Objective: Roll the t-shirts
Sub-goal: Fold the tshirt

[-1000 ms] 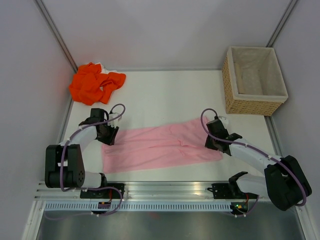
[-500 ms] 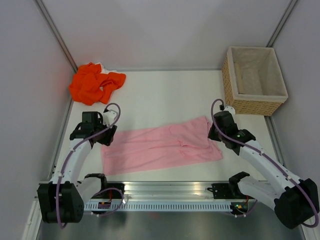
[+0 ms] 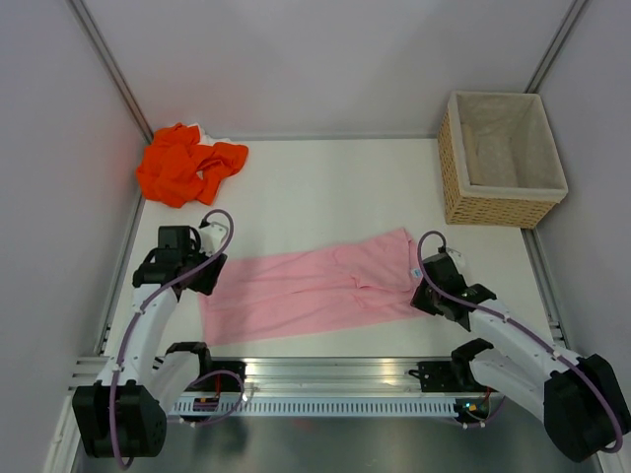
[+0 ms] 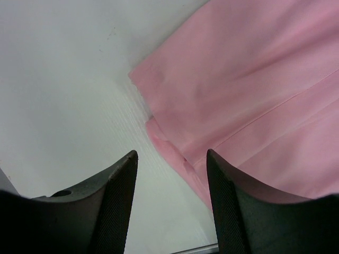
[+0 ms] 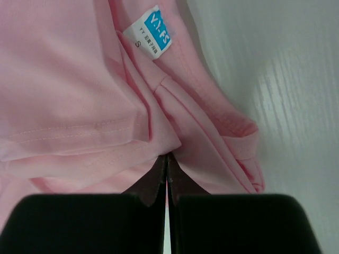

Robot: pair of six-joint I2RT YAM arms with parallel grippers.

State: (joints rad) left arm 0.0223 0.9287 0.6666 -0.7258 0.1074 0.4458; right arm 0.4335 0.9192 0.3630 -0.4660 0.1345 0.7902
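Neck label [image 5: 150, 33] up close: blue and white, an "S" on the white part, large white lettering on the blue. The pink t-shirt [image 3: 315, 286] lies flattened across the near bench [image 3: 325, 187]. The right gripper [image 5: 167, 161] is closed tight with its tips at the collar folds; whether cloth is caught, I can't tell. The right arm is stretched low. The left gripper [image 4: 170, 153] hovers partly spread and empty over the shirt's left corner. The orange t-shirt [image 3: 187, 163] is crumpled far left.

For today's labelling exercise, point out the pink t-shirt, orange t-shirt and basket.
pink t-shirt [image 3: 315, 286], top view, middle of cloth
orange t-shirt [image 3: 182, 163], top view, crumpled middle
basket [image 3: 493, 209], top view, front wicker wall
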